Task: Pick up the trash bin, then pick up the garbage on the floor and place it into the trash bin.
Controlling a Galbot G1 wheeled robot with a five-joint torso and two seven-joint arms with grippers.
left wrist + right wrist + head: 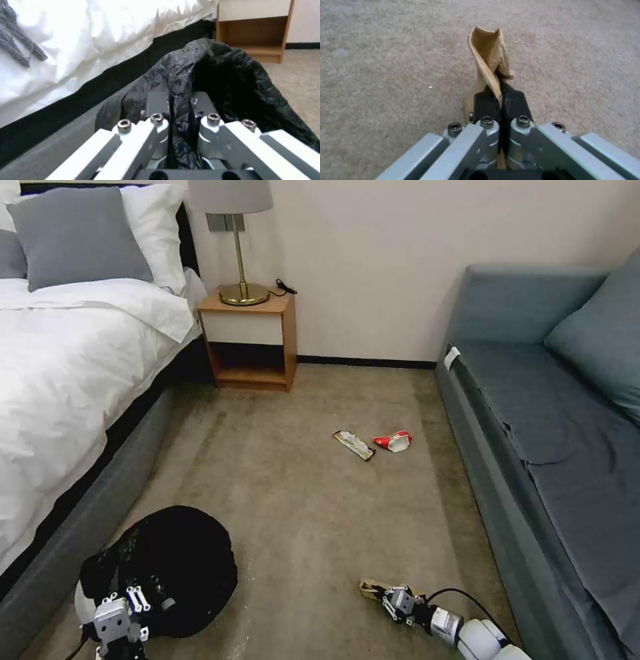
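Observation:
The trash bin (167,567), white with a crinkled black bag over its rim, hangs at the lower left beside the bed. My left gripper (123,607) is shut on the bag-covered rim (180,100). Low at the lower right, my right gripper (383,595) is shut on crumpled brown paper (490,57), a piece of the garbage, just above the carpet. Farther out on the floor lie a flat brown-and-white wrapper (354,445) and a crushed red-and-white packet (393,441), side by side.
A white bed (73,380) runs along the left and a blue-grey sofa (553,433) along the right. A wooden nightstand (250,340) with a brass lamp (241,280) stands against the far wall. Beige carpet (300,513) lies between them.

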